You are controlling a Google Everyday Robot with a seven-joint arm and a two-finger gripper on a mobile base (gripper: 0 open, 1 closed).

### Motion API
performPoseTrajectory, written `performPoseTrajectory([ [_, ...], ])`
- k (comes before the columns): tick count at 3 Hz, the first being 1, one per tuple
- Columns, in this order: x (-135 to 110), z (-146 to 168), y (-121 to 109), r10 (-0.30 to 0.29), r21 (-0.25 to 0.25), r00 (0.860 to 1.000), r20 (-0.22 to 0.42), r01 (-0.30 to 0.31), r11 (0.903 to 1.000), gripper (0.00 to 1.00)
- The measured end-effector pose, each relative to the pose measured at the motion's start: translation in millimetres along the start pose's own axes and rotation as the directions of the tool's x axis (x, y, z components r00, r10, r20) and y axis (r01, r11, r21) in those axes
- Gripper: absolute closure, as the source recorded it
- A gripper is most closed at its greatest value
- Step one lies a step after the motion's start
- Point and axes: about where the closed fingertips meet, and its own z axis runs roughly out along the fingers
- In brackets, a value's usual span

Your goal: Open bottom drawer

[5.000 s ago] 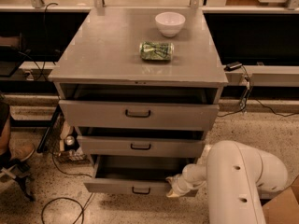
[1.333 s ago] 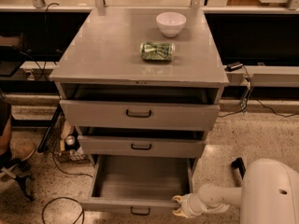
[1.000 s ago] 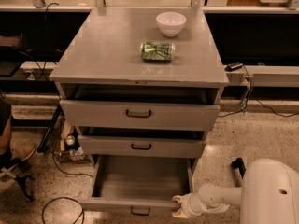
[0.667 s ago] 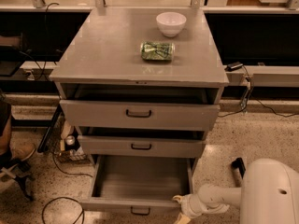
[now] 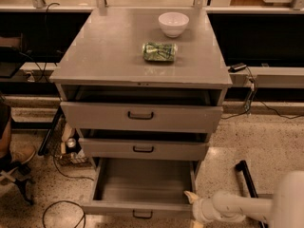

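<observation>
The claw (image 5: 192, 210), at the near right beside the bottom drawer's (image 5: 142, 188) front corner, runs off the lower edge. Just above that edge are the drawer's front panel and its handle (image 5: 142, 216). The arm (image 5: 251, 207) is cropped at the right edge.

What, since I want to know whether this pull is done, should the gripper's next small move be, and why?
Probably ease the gripper back from the drawer's right front corner and end the pull. The bottom drawer is already well out, with its inner floor in plain view and its front far ahead of the middle drawer, so more pulling seems to gain little.
</observation>
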Motion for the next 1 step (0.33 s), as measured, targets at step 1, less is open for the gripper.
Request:
performPoseTrajectory([
  [1, -3.4, -68.4, -4.9, -0.039, 0.125, 0.999, 0.001, 0.038, 0.9914, 0.0],
])
